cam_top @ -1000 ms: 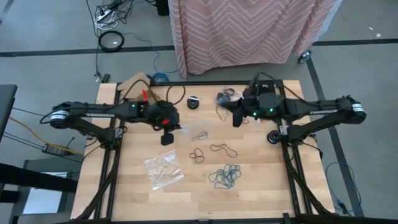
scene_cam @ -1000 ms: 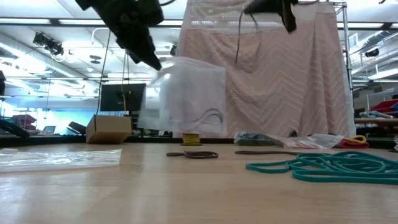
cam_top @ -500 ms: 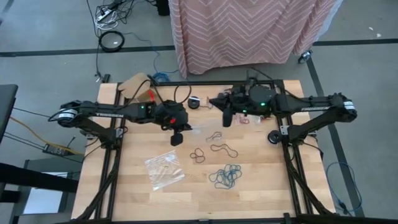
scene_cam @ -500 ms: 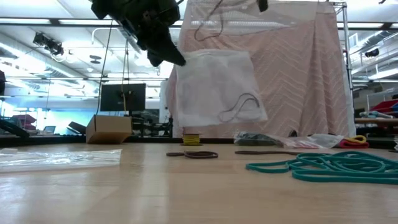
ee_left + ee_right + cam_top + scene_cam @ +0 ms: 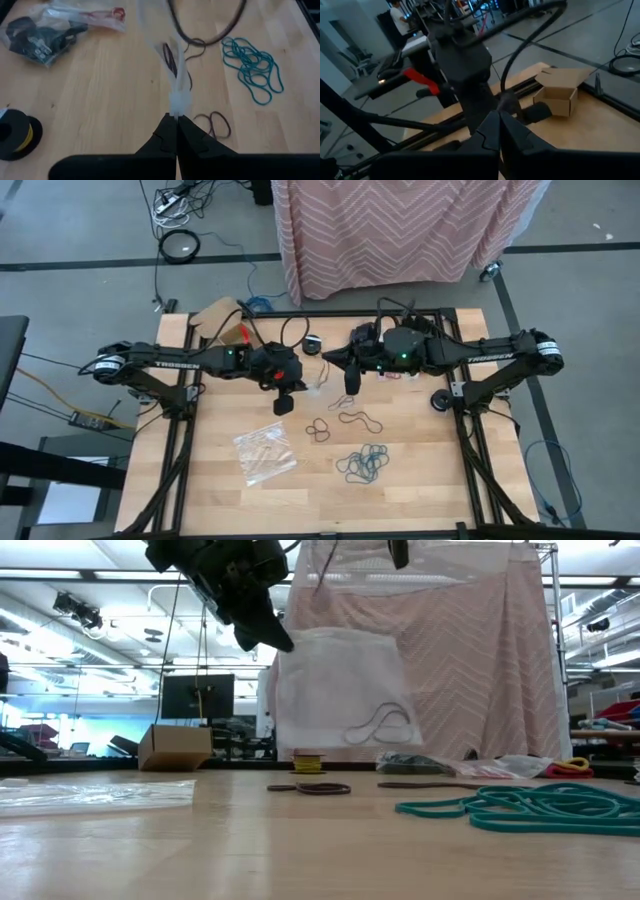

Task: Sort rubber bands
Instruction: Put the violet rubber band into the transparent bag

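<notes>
Rubber bands, thin floppy loops: teal heap [image 5: 362, 464] and brown ones [image 5: 318, 430] lie loose mid-tabletop, unsorted. Left gripper [image 5: 176, 118] pinches a clear plastic bag [image 5: 340, 690] aloft holding one band; right gripper [image 5: 350, 380] dangles a dark band [image 5: 210, 25] above it
</notes>
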{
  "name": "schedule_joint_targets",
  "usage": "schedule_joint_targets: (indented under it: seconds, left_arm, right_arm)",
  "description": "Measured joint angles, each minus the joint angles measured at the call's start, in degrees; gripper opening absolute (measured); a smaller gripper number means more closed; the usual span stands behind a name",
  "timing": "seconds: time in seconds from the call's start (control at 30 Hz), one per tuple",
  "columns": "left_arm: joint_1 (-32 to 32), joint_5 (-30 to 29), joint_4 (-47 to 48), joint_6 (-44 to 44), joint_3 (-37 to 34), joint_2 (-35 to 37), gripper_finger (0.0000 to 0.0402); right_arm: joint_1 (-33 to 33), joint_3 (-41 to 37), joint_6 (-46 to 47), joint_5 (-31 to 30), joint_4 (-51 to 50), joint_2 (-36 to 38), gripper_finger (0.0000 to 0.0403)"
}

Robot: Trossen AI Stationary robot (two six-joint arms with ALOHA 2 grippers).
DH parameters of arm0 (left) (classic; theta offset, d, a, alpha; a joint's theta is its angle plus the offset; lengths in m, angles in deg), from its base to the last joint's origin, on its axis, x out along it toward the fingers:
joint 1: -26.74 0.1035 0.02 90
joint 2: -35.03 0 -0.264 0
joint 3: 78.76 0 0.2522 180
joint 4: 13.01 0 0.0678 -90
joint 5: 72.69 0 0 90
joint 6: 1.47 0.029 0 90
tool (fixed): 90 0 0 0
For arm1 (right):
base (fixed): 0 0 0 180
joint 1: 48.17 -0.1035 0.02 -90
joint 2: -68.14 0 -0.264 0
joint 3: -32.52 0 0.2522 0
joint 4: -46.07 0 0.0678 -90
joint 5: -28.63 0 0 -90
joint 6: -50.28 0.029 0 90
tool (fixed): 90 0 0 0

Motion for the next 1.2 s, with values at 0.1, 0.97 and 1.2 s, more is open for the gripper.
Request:
schedule_joint_targets:
  seconds: [0.1, 0.97, 1.2]
  left_arm:
    - [0.00, -0.01, -0.12, 0.01, 0.00, 0.00, 0.0001]
    - [-0.07, 0.23, 0.00, -0.06, 0.00, 0.02, 0.0001]
    - [-0.07, 0.23, -0.76, -0.06, 0.02, 0.04, 0.0001]
  right_arm:
    - [0.00, 0.00, 0.00, 0.04, 0.16, -0.17, 0.0000]
    - [0.02, 0.00, 0.96, 0.54, -0.75, -0.26, 0.0000]
    - [0.02, 0.00, 2.82, 1.01, -0.75, -0.24, 0.0000]
